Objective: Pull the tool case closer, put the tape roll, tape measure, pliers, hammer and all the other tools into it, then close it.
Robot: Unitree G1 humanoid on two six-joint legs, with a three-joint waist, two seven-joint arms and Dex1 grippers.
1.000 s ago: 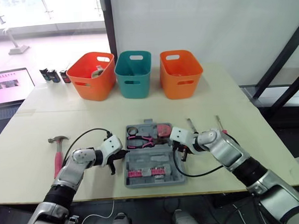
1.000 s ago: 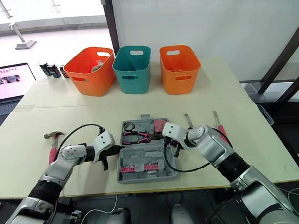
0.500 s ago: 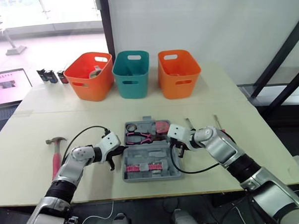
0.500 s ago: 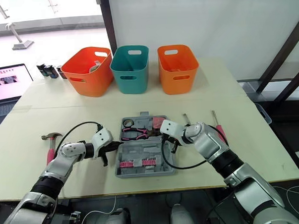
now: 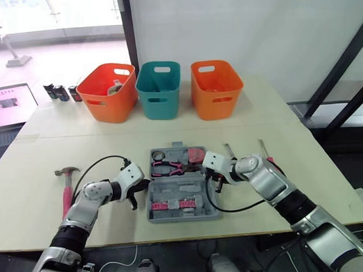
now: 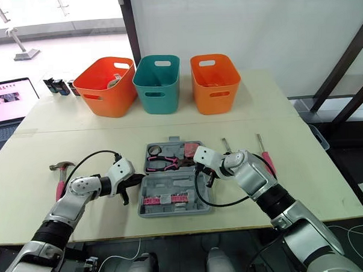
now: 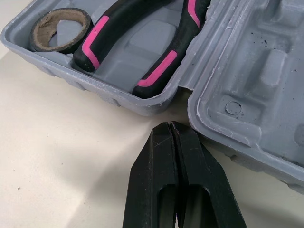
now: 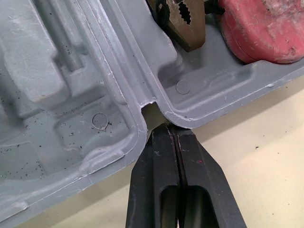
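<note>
The open tool case (image 5: pixel 181 187) lies between our left gripper (image 7: pixel 172 130) and right gripper (image 8: pixel 175 133), each pressed together and empty, tips at opposite ends of its crosswise hinge line.

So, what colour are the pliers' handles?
Pliers: black with pink stripes, best in left wrist view.

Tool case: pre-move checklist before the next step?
1. Tool case open and close to the robot: ok.
2. Tape roll, pliers and tape measure in its far half: ok.
3. Hammer packed: not ok, it lies on the table to the case's left.
4. Screwdrivers packed: not ok, on the table to the case's right.
5. Left gripper and right gripper free: ok, fingers shut on nothing, tips at the case's hinge notches.
6. Tips touching the case: cannot tell.
</note>
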